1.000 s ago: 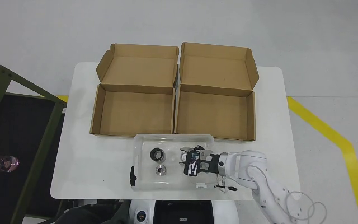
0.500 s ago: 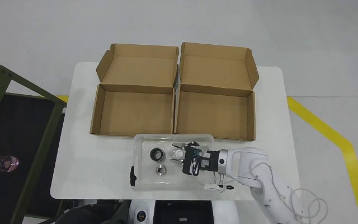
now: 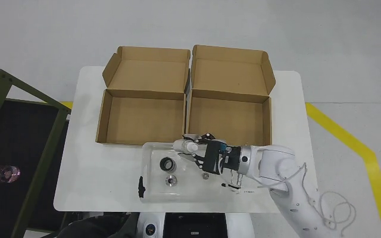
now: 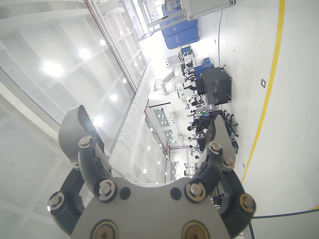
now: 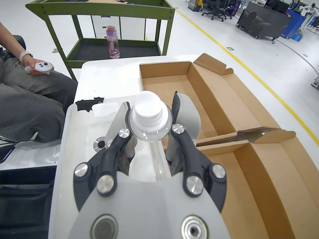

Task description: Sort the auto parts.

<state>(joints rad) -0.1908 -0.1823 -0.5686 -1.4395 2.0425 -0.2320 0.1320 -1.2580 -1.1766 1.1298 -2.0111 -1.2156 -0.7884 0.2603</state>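
My right gripper (image 3: 189,147) (image 5: 149,110) is shut on a white stepped plastic part (image 5: 148,114) (image 3: 187,144) with a clear round flange, held above the far edge of the clear tray (image 3: 155,149). In the tray lie a dark ring-shaped part (image 3: 166,163), a small metal bushing (image 3: 171,180) (image 5: 100,143) and another small metal piece (image 3: 205,175). Two open cardboard boxes stand behind the tray, the left box (image 3: 143,119) and the right box (image 3: 229,122). My left gripper (image 4: 147,135) points up at the ceiling, open, with nothing between its fingers.
A black torn scrap (image 3: 141,187) (image 5: 88,103) lies at the tray's left end. A green cart (image 5: 104,21) with a pink bottle (image 5: 112,42) stands beside the table's left side. A seated person holding a controller (image 5: 41,67) is near the table's front corner.
My right gripper has lifted the white part out of the tray and moved it left and toward the boxes. A small metal piece now lies uncovered where the gripper was.
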